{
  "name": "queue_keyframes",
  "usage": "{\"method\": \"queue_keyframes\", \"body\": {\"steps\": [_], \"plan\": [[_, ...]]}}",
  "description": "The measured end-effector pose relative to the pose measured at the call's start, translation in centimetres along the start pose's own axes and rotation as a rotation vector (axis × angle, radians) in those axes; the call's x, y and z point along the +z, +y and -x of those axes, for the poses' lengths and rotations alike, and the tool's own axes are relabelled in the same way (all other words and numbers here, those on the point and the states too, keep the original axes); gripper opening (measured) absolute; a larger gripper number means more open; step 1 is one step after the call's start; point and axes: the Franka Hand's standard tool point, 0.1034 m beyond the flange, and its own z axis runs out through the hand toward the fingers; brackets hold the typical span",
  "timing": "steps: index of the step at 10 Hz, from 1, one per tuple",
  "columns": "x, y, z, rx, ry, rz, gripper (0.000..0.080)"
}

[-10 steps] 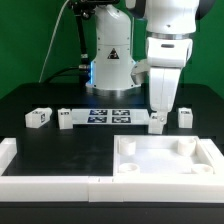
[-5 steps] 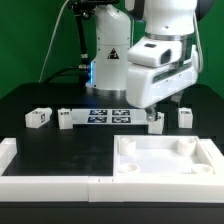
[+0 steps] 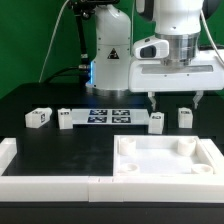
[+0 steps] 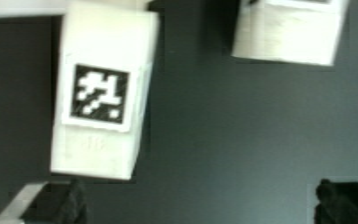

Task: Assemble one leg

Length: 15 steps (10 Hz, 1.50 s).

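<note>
Hand [image 3: 177, 99] is seen spread wide, empty, above the counter [image 3: 60, 150]. Leg [image 3: 155, 121] is found lying on its side just right of frame centre, below the hand; second leg [image 3: 185, 117] is noted beside it.

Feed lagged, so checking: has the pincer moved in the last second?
Yes. The pincer moved sideways and turned; its tips, at the same height as before, now hang open over the leg.

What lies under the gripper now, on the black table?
Two legs, apart: the leg showing its marker tag, and a second leg cut off by the frame's edge. The open gripper holds nothing. Their undersides are hidden.
</note>
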Motion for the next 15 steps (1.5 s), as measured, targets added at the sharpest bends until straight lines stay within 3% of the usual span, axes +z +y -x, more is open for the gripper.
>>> {"method": "queue_keyframes", "body": {"steps": [3, 6, 10, 12, 15], "plan": [[0.1, -0.5, 0.2, 0.243, -0.006, -0.012, 0.0649], [1.5, -3.1, 3.3, 0.164, -0.005, -0.007, 0.0649], [1.7, -3.3, 3.7, 0.109, -0.017, -0.006, 0.0649], [1.7, -2.4, 4.1, 0.079, -0.208, 0.017, 0.0649], [1.7, -2.5, 4.3, 0.054, -0.475, 0.032, 0.0649]]}}
